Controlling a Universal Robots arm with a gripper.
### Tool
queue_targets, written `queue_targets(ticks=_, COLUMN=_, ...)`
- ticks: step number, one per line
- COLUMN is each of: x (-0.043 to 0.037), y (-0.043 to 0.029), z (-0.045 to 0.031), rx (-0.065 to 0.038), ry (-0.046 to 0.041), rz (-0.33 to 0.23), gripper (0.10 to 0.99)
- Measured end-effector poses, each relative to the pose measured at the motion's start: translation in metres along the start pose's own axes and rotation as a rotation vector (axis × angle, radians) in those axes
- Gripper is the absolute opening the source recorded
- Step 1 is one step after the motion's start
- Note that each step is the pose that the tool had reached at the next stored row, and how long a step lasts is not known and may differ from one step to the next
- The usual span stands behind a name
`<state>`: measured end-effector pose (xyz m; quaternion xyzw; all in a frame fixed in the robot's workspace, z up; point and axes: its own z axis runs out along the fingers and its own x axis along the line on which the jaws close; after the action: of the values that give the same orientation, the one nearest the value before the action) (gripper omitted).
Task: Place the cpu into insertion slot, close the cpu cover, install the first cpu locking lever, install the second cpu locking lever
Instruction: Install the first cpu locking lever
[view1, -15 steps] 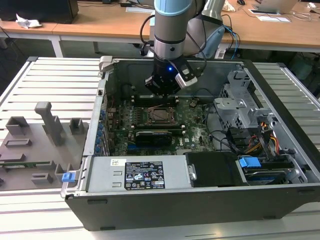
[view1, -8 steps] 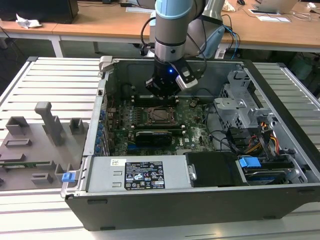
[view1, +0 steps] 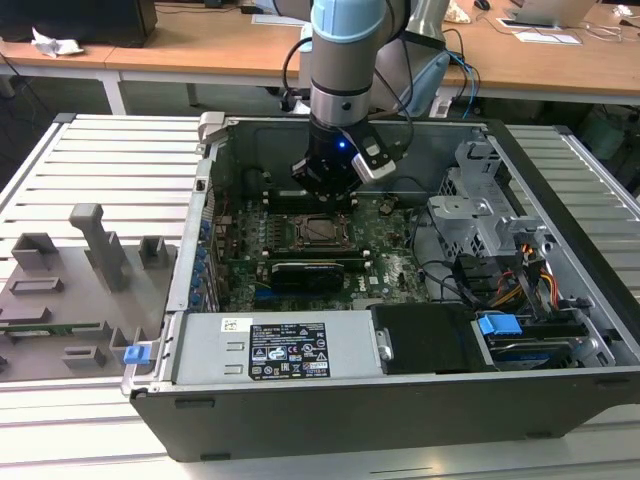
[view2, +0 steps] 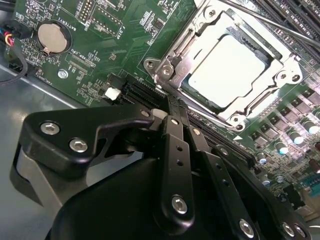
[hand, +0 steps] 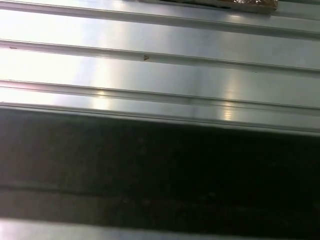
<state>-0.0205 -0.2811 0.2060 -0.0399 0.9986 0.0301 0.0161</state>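
Ribbed metal tabletop (view1: 100, 160) carried the open computer case (view1: 560, 250); the end effector (view2: 172, 107), fingers together and empty, hovered beside the cover (view2: 197, 37) closed over the chip (view2: 227, 70).

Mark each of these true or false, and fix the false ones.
1. The cpu sits in the insertion slot. True.
2. The cpu cover lies closed around the chip, its window showing the metal top. True.
3. The gripper carries the cpu. False: the chip lies in the socket, apart from the gripper, whose black jaws stand together with nothing between them.
4. A coin cell sits on the green motherboard. True.
5. The computer case stands upright with its side panel on. False: it lies open, the board facing up.
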Motion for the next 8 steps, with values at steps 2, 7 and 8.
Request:
queue_targets(ticks=2, x=0.0, y=-0.0001, z=0.0006, rx=0.001, ry=0.0001, rz=0.0, gripper=0.106)
queue_targets(ticks=7, x=0.0001, y=-0.0001, z=0.0017, rx=0.001, ry=0.0002, rz=0.0, gripper=0.106)
queue_targets(ticks=8, x=0.0001, y=-0.0001, z=0.0018, rx=0.001, ry=0.0002, rz=0.0, gripper=0.106)
